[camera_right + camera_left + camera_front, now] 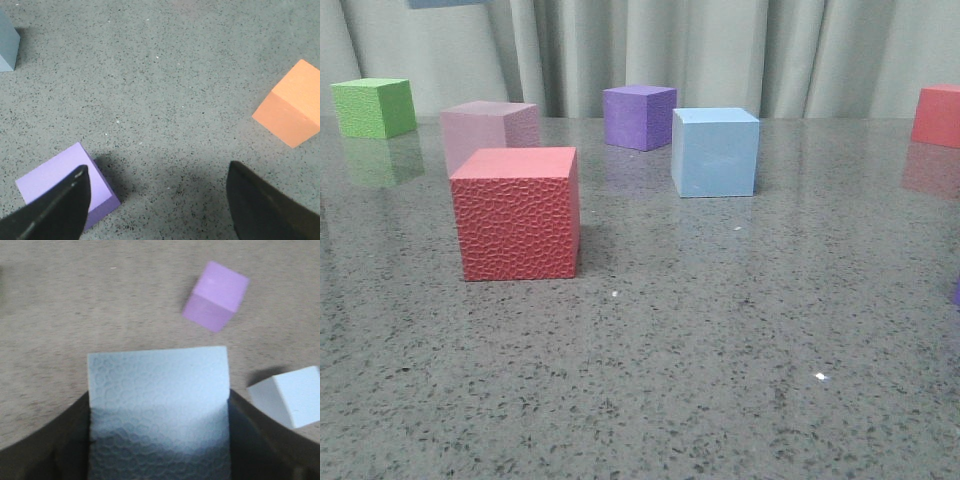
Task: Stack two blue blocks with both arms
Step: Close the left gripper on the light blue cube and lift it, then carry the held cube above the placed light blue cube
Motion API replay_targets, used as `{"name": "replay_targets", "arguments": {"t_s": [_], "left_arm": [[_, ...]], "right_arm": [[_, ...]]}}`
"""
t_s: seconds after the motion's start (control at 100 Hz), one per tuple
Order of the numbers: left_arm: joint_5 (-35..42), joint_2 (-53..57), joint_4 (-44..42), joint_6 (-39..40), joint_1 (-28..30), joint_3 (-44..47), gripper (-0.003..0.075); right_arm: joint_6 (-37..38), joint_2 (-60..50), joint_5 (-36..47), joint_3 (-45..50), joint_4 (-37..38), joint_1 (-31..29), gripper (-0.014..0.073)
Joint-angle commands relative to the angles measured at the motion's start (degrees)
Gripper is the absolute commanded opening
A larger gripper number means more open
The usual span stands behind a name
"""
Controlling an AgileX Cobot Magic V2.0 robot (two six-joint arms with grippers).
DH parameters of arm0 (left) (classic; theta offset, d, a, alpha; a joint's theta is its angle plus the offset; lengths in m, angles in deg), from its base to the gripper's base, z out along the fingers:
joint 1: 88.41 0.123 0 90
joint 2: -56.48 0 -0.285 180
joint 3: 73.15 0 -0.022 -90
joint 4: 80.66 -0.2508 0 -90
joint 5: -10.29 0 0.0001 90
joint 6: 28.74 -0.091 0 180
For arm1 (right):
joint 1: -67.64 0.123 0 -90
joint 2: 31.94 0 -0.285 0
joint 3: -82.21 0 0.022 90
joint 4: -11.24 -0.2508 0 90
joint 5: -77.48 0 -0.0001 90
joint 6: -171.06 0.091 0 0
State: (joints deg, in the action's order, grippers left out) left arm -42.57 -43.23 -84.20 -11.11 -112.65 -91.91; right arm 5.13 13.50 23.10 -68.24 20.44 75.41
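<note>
While held between left gripper jaws, blue block aloft, seemingly | second block on table just beside, offset to one side | right gripper wide, empty.

One pale sky-blue block sits clamped between the dark fingers of the left hand, its dimpled face squarely toward the wrist camera; that view is blurred, so its height above the surface is unclear. The second blue block rests upright on the grey speckled surface, matte, its edges crisp.
</note>
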Motion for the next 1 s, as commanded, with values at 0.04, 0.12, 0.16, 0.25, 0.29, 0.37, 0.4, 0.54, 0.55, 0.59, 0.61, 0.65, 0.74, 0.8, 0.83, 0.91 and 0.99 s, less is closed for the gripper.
{"name": "replay_targets", "arguments": {"t_s": [0.04,0.12,0.16,0.25,0.29,0.37,0.4,0.54,0.55,0.59,0.61,0.65,0.74,0.8,0.83,0.91,0.99], "left_arm": [[2.9,-1.1,1.5,1.2,-3.7,-5.0,0.0294],[2.9,-3.5,1.6,2.0,-5.7,-7.4,0.0294],[2.9,-4.8,1.6,2.7,-6.7,-8.5,0.0294],[3.1,-7.9,1.6,4.6,-8.7,-11.5,0.0294],[3.5,-9.0,1.6,5.2,-9.5,-12.9,0.0294],[4.0,-11.6,1.6,6.6,-11.1,-15.5,0.0294],[3.9,-12.4,1.6,6.6,-11.6,-16.7,0.0294],[3.9,-15.5,1.0,8.7,-13.9,-20.6,0.0294],[3.9,-16.1,0.7,9.0,-14.1,-20.8,0.0294],[3.9,-16.7,0.3,9.6,-14.8,-21.6,0.0294],[3.9,-17.0,0.0,9.7,-15.0,-21.9,0.0294],[3.9,-17.4,-0.1,9.7,-15.4,-22.2,0.0294],[3.9,-17.7,-0.5,9.8,-15.9,-22.2,0.0294],[3.9,-17.7,-0.4,9.8,-15.9,-22.2,0.0294],[3.9,-17.7,-0.4,9.8,-15.9,-22.2,0.0294],[3.9,-17.7,-0.4,9.8,-15.9,-22.2,0.0294],[3.9,-17.7,-0.4,9.8,-15.9,-22.2,0.0294]], "right_arm": [[-0.5,0.0,3.7,-1.3,0.7,-0.3,0.0557],[-0.5,0.0,3.7,-1.3,0.5,-0.3,0.0557],[-0.5,0.0,3.8,-1.3,0.2,-0.3,0.0557],[-0.5,0.0,3.8,-1.3,0.1,-0.3,0.0557],[-0.5,0.0,3.9,-1.3,0.1,-0.3,0.0557],[-0.5,0.0,4.0,-1.3,0.1,-0.3,0.0557],[-0.5,0.0,4.0,-1.3,0.1,-0.3,0.0557],[-0.5,0.0,4.0,-1.3,0.1,-0.3,0.0557],[-0.5,0.0,4.0,-1.3,0.0,-0.3,0.0557],[-0.5,0.0,4.0,-1.3,0.0,-0.3,0.0557],[-0.5,0.0,4.0,-1.3,0.0,-0.3,0.0557],[-0.5,0.0,4.0,-1.3,0.0,-0.3,0.0557],[-0.5,0.0,4.0,-1.3,0.0,-0.3,0.0557],[-0.5,0.0,4.0,-1.3,0.0,-0.3,0.0557],[-0.5,0.0,4.0,-1.3,0.0,-0.3,0.0557],[-0.5,0.0,4.0,-1.3,0.0,-0.3,0.0557],[-0.5,0.0,4.0,-1.3,0.0,-0.3,0.0557]]}}
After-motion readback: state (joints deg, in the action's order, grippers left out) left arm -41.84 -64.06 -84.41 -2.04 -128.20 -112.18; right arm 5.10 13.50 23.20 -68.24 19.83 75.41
